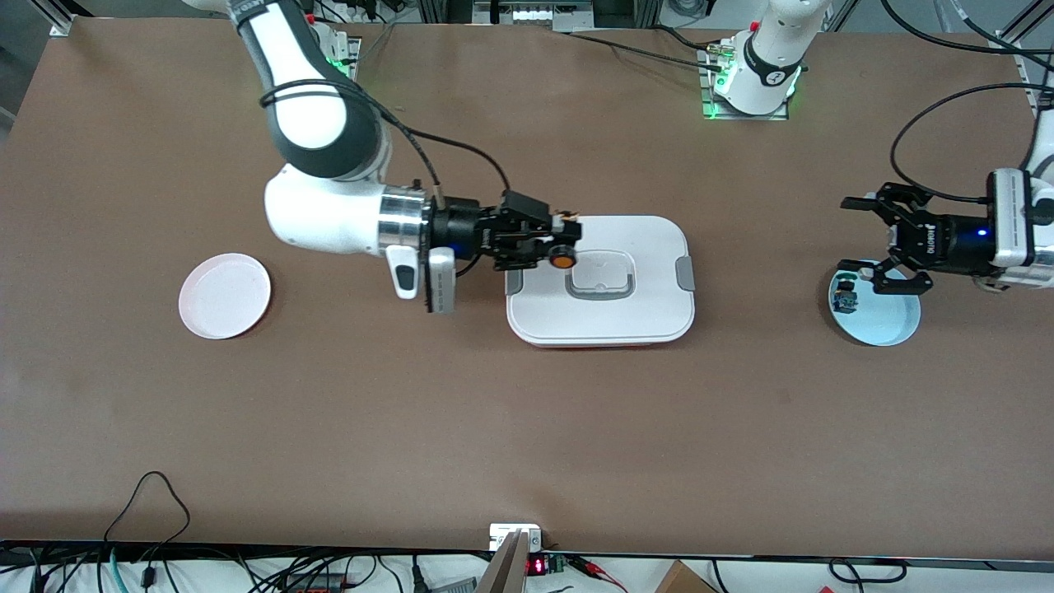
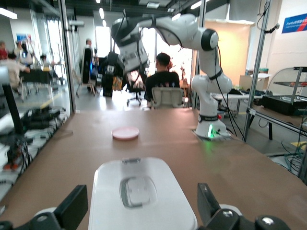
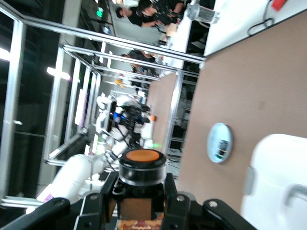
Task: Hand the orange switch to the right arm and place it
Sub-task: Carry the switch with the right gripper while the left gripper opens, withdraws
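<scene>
My right gripper (image 1: 562,239) is shut on the orange switch (image 1: 563,257), a black body with a round orange cap. It holds the switch in the air over the edge of the white lidded box (image 1: 601,309) at the right arm's end. In the right wrist view the switch (image 3: 142,165) sits upright between the fingers of the right gripper (image 3: 140,186). My left gripper (image 1: 852,234) is open and empty, level over the edge of the light blue plate (image 1: 889,325). In the left wrist view the left gripper (image 2: 140,203) has its fingers spread wide.
A blue switch with a green cap (image 1: 844,296) lies on the light blue plate. A pink plate (image 1: 225,295) lies toward the right arm's end of the table. The white box (image 2: 144,211) stands at the middle of the table. The box also shows in the right wrist view (image 3: 283,191).
</scene>
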### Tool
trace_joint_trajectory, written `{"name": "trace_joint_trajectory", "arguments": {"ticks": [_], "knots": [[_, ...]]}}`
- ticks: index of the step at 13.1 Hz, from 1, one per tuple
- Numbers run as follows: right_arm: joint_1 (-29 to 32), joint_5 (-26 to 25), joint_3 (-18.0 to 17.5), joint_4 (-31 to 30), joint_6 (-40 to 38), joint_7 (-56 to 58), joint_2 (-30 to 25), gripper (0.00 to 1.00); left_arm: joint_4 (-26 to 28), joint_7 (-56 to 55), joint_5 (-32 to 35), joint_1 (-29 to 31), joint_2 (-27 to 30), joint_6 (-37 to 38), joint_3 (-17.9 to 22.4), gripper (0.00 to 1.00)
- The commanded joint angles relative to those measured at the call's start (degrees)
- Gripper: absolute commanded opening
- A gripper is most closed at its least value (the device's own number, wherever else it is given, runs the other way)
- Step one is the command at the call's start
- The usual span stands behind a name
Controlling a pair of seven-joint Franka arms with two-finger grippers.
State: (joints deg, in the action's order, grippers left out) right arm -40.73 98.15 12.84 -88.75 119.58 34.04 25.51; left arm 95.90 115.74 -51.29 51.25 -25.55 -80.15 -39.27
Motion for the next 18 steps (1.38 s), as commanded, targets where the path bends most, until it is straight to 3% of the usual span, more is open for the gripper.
{"name": "trace_joint_trajectory", "arguments": {"ticks": [1, 5, 8, 10, 12, 15, 16, 18], "knots": [[3.71, -4.53, -0.45, -4.58, -6.7, 0.85, -3.36, 0.0, -8.25, -12.25, 6.97, -0.98, -3.62, 0.88, -0.8, 1.0], [7.06, -15.16, 0.08, -6.51, -11.2, 1.73, -3.35, 0.0, -12.22, -25.88, 14.26, -5.18, -1.1, -3.15, -0.89, 1.0], [12.14, -33.23, 0.52, -6.52, -18.21, 1.91, -3.53, 0.0, -12.85, -36.26, 24.8, -10.81, 4.35, -8.43, -1.07, 1.0], [16.28, -41.16, 0.52, -6.43, -23.14, 2.17, -3.97, 0.0, -12.41, -38.83, 31.13, -15.46, 8.04, -13.16, -0.46, 1.0], [18.57, -49.94, 0.52, -6.52, -24.3, 3.48, -4.58, 0.0, -10.31, -38.92, 34.57, -20.29, 13.22, -18.78, 4.61, 1.0], [22.35, -61.81, 0.52, -7.13, -24.3, 6.65, -4.68, 0.0, -7.05, -39.88, 35.2, -33.11, 18.24, -26.62, 21.81, 1.0], [23.4, -67.33, 0.52, -7.13, -24.22, 8.48, -4.68, 0.0, -6.7, -40.15, 35.38, -35.85, 18.77, -27.24, 25.7, 1.0], [24.29, -78.14, 0.52, -7.13, -23.87, 12.44, -4.85, 0.0, -2.5, -43.2, 35.29, -37.1, 21.75, -28.29, 28.28, 1.0]]}}
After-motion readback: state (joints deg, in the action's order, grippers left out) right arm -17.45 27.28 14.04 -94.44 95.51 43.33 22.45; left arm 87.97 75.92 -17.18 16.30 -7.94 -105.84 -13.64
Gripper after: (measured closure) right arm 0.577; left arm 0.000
